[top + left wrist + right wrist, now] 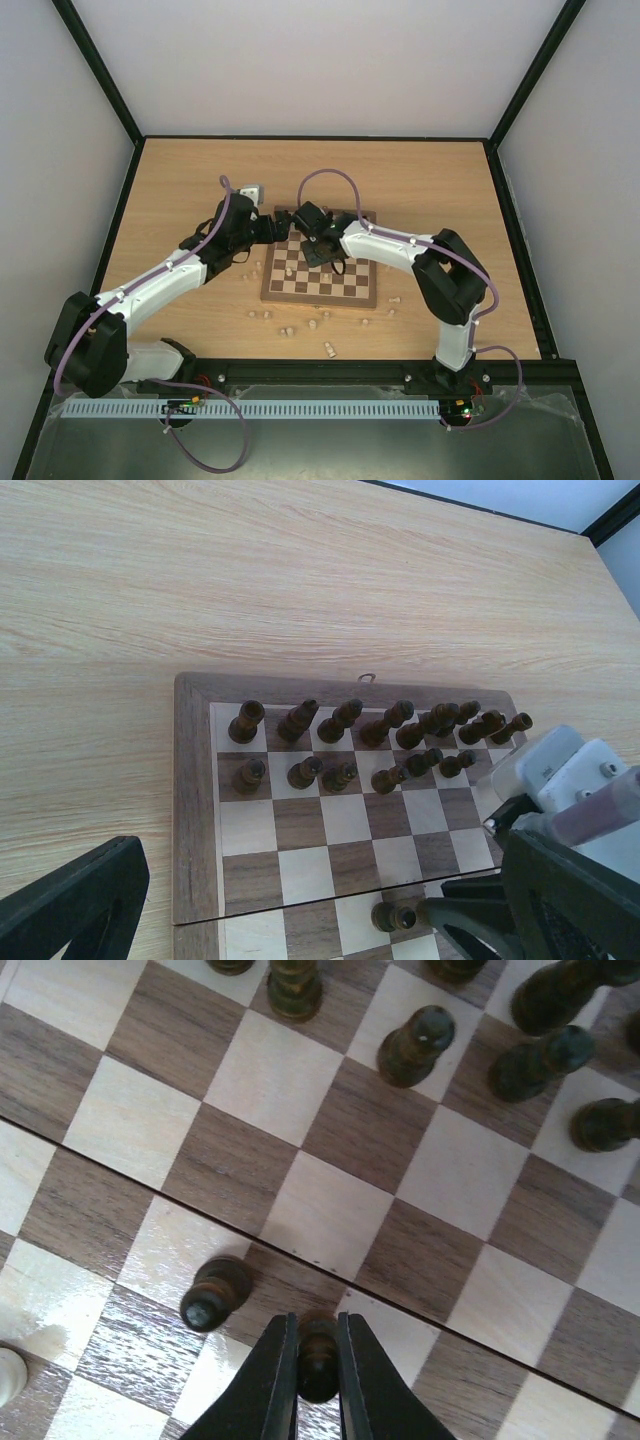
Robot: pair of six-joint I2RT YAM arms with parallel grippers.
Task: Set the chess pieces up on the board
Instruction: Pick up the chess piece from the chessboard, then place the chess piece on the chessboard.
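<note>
I judge us about halfway: dark pieces [345,720] fill two far rows of the board [318,301], my right gripper [318,1335] clamps a dark pawn [318,1365] mid-board, the left gripper [265,228] gapes wide, and pale pieces [330,349] lie scattered on the tabletop [430,180].

Light wood-grain table [420,180], with the chessboard [320,300] sitting flat around the middle of it. A bunch of pale pieces [330,349] are scattered on the bare tabletop along the board's near edge, with a couple more off its left side.
</note>
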